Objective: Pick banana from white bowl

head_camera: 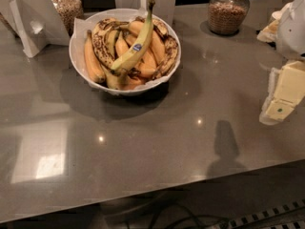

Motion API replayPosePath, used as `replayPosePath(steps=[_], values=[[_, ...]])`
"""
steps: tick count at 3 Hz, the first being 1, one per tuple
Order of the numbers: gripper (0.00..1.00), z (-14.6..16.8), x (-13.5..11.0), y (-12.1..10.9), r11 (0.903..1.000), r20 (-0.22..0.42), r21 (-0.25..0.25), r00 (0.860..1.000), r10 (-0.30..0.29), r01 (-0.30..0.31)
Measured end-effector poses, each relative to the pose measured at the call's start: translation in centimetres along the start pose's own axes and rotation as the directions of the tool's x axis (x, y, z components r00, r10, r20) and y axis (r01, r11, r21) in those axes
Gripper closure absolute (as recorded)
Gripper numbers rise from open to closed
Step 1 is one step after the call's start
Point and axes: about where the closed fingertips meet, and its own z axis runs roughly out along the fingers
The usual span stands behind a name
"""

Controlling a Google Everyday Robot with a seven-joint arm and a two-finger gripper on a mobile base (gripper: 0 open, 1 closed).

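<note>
The banana, long and yellow-green with a small blue sticker, lies on top of the pile, its dark stem pointing to the back. It rests on several shorter, brown-spotted bananas in the white bowl, which is lined with white paper and stands at the back left of the grey counter. My gripper, pale yellow and white, hangs at the right edge of the view, far to the right of the bowl and above the counter. It holds nothing that I can see.
A glass jar of brown grains stands at the back right, another jar behind the bowl at the left. White paper shapes stand at the back left. The counter's front edge runs across the bottom.
</note>
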Motion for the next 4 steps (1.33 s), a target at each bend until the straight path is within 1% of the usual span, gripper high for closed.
replayPosePath(steps=[1,2,3,4], values=[[0.0,0.0,0.0,0.0,1.0,0.0,0.0,1.0,0.0,0.0],[0.0,0.0,-1.7,-1.3,0.9947,0.072,0.061,0.994,-0.087,0.083],[0.0,0.2,-5.0,-3.8,0.9644,0.181,0.137,0.951,-0.249,0.227],[0.0,0.6,-8.7,-6.2,0.8936,0.242,0.179,0.862,-0.446,0.412]])
